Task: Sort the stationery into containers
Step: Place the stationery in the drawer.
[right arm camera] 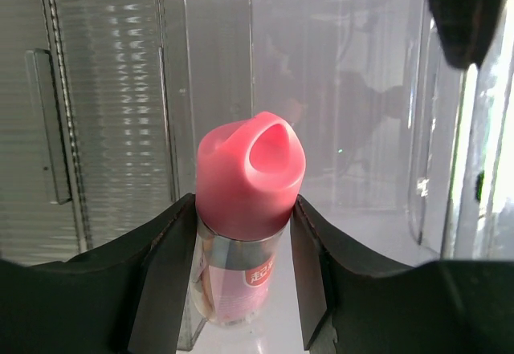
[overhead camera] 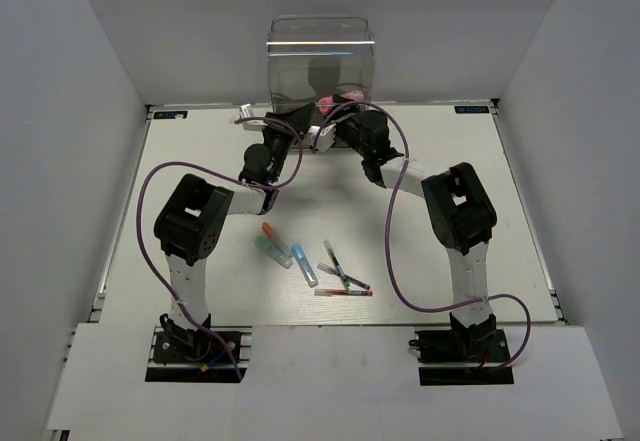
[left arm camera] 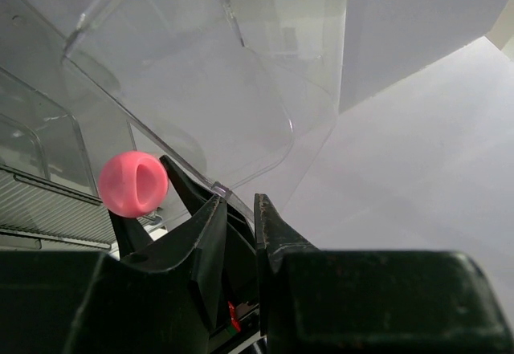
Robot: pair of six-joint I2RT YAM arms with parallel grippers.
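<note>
The tall clear box of drawers, the containers (overhead camera: 320, 56), stands at the table's far edge. My right gripper (right arm camera: 243, 209) is shut on the chunky pink-and-red piece (right arm camera: 250, 173), holding it on its side in front of an open drawer (right arm camera: 361, 129). The pink cap (left arm camera: 132, 183) also shows in the left wrist view. My left gripper (left arm camera: 239, 200) is part open at the clear rim of a drawer (left arm camera: 218, 187). Both grippers meet at the box front (overhead camera: 318, 126). Orange-capped (overhead camera: 272, 231), teal-capped (overhead camera: 271, 251) and blue-capped (overhead camera: 305, 264) markers lie on the table with thin pens (overhead camera: 342, 271).
A red pen (overhead camera: 343, 292) lies nearest the table's front edge. Purple cables (overhead camera: 395, 241) loop over the table beside each arm. Grey walls close in the table on the left, right and back.
</note>
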